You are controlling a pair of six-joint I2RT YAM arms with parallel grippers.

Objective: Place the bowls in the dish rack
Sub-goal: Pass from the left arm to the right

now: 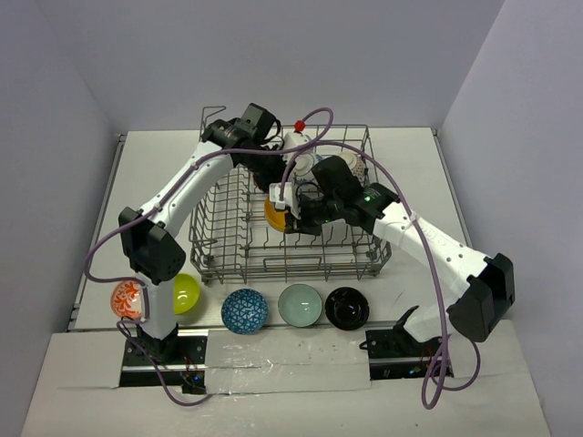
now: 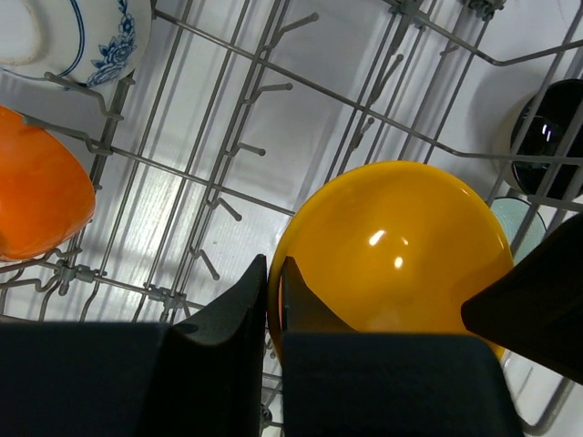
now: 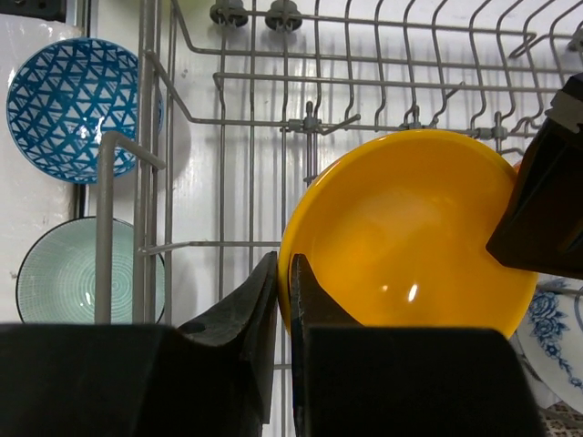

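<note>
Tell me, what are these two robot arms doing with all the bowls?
The robot is filling the dish rack. Right now both the left gripper and the right gripper are shut on the rim of one yellow bowl inside the rack. An orange bowl and a blue-and-white bowl already sit in there. Five more wait on the table in front: red-patterned, lime green, blue-patterned, pale teal and black.
</note>
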